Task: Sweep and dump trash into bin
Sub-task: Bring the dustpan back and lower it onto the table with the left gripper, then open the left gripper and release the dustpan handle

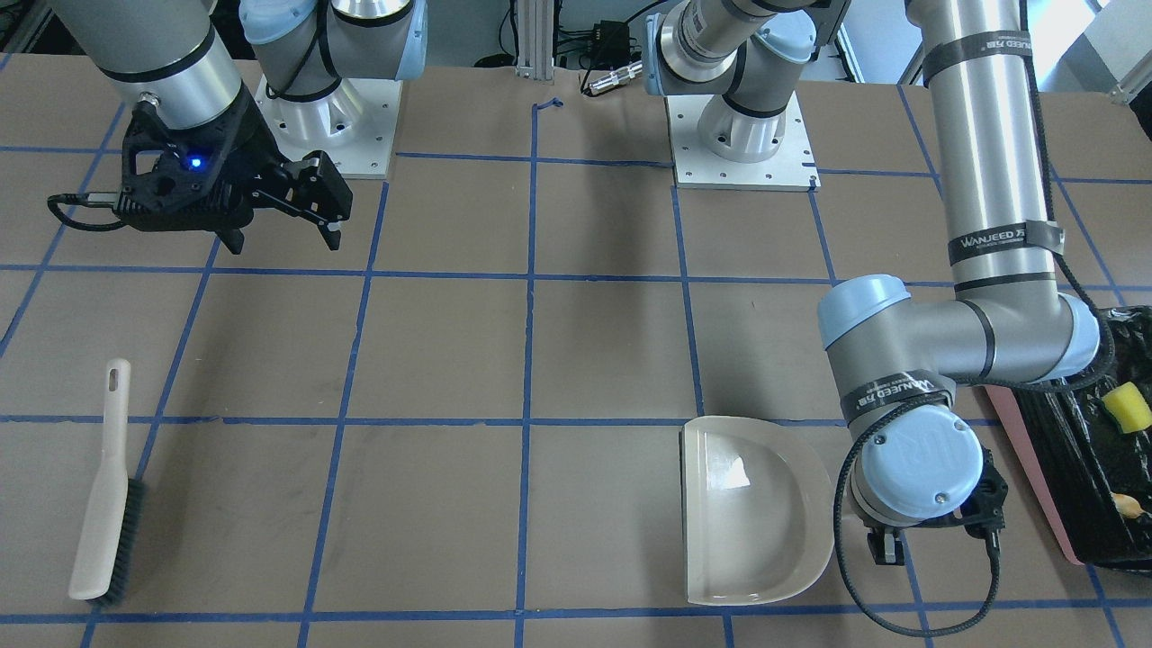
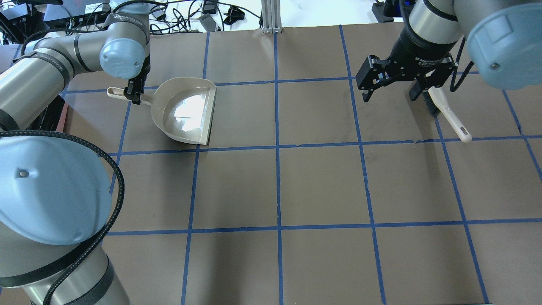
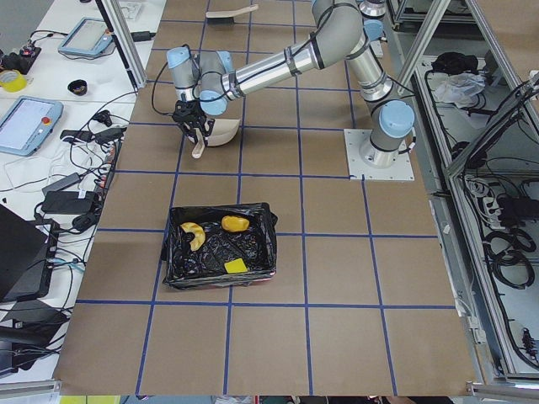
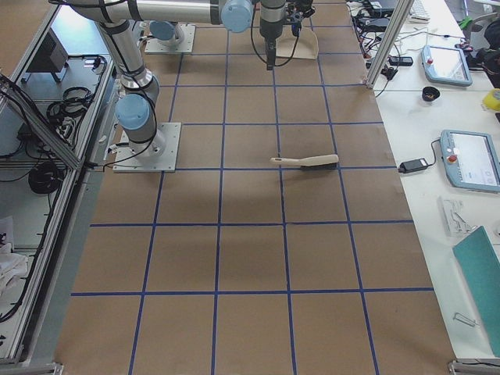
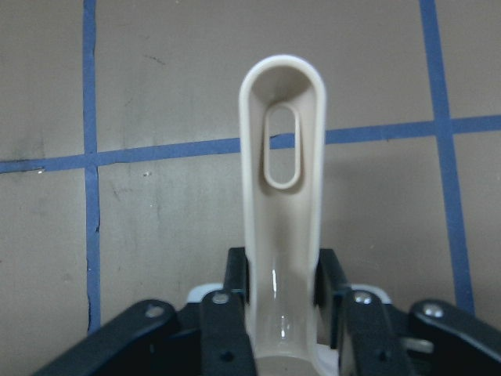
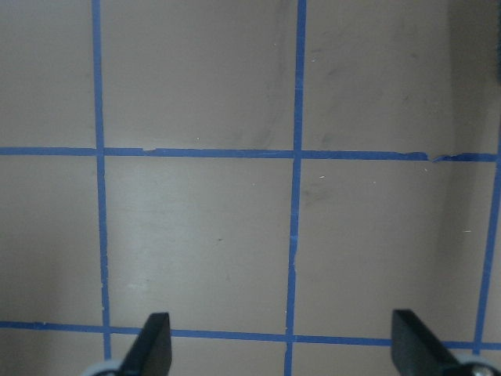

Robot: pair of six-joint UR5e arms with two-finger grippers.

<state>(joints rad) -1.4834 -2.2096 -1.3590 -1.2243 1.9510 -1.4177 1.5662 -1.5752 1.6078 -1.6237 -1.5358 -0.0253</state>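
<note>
The left gripper [image 5: 282,266] clamps the dustpan [image 2: 186,112] by its handle [image 5: 282,102], which runs straight ahead between its fingers [image 5: 237,270] toward the bin [image 3: 271,244]; the trash [image 3: 234,224] lies inside that. The right gripper [image 2: 391,89] hangs open, clear of the brush [image 2: 449,114]

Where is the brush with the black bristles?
The beige-handled brush with black bristles lies flat on the brown table, on the robot's right side, low left in the front-facing view, below the open right hand.
</note>
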